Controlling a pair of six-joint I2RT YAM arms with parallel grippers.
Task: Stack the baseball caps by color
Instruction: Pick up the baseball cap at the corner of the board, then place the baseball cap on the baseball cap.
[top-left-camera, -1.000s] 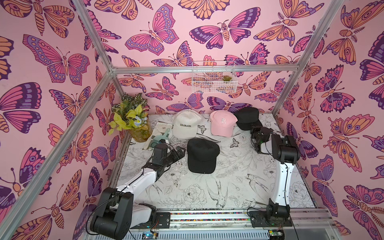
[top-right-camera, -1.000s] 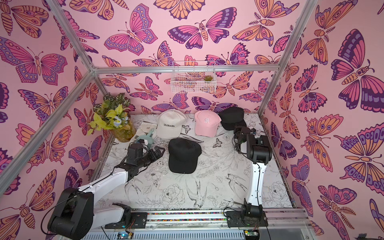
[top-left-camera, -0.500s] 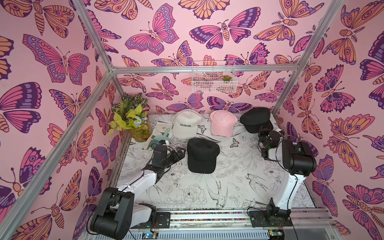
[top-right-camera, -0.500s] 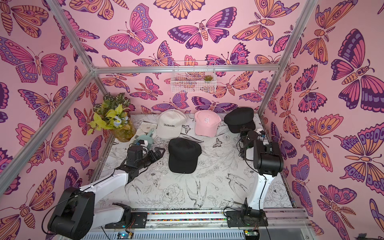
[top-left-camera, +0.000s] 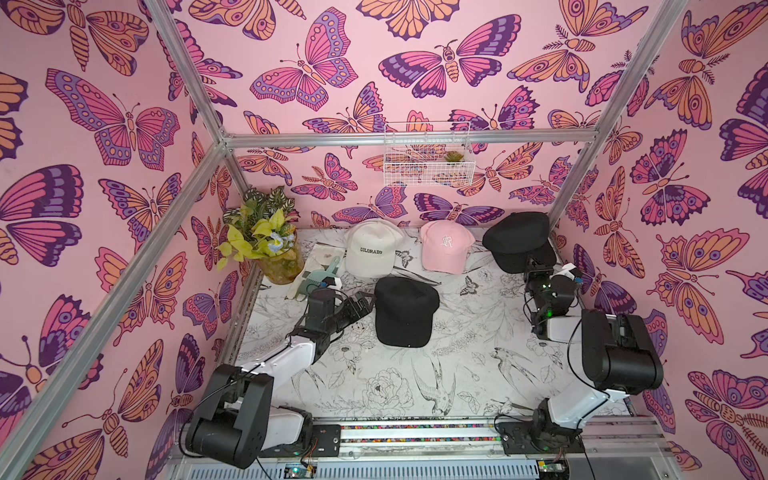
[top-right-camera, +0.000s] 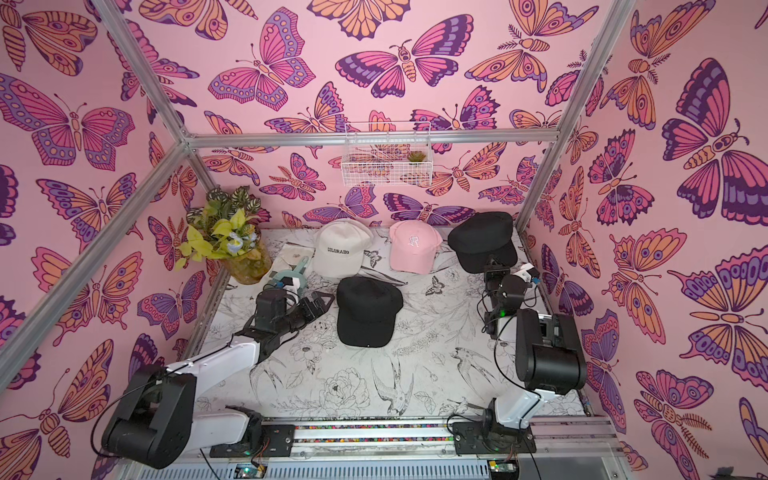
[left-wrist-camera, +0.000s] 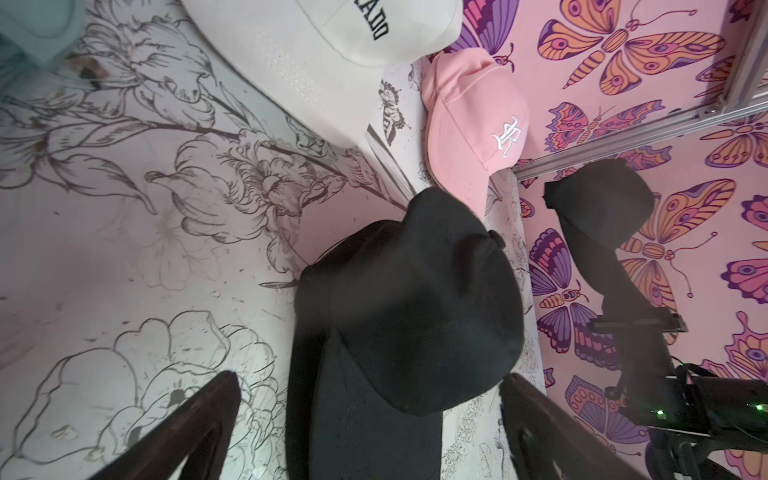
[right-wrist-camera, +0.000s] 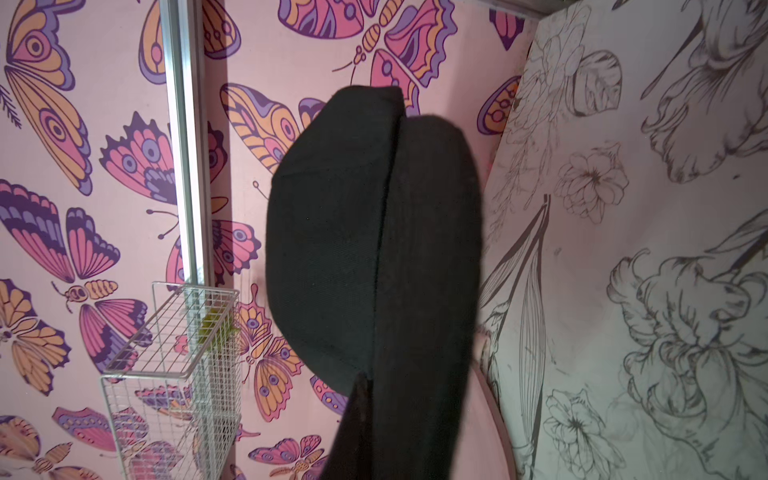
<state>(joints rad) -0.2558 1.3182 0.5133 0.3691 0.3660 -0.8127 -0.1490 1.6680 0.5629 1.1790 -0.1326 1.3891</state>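
The right hand (top-left-camera: 533, 264) is pinched tight on the brim of the lifted black cap (top-left-camera: 515, 239). The cap hangs clear of the counter (top-left-camera: 457, 353) in the far right corner, close to the butterfly wall. In the right wrist view it dangles dark and floppy, with no mark on it that I can see (right-wrist-camera: 374, 232).

Across the counter, the left hand (top-left-camera: 360, 302) is spread as wide as it goes and holds nothing. It sits low, just beside the second black cap (top-left-camera: 405, 311), which lies flat in the middle with its brim toward the front. I can't tell whether a fingertip (left-wrist-camera: 199, 424) touches the fabric.

I'd say the step in hand is pairing the blacks, with the lifted one on its way to the one lying down. The next move calls for swinging it over the middle cap, turning the brim to match and setting crown on crown before letting go. The fabric is limp, so it may land skewed. The left hand looks placed to steady or grasp the lower cap.

Behind them, along the back wall, are the cream cap (top-left-camera: 372, 249) and, just beside it, the pink cap (top-left-camera: 446, 245).

The only writing I can read is "COLORADO" in black capitals on the cream cap's front. The pink cap has a white stitched monogram, perhaps an R, though I can't be sure.
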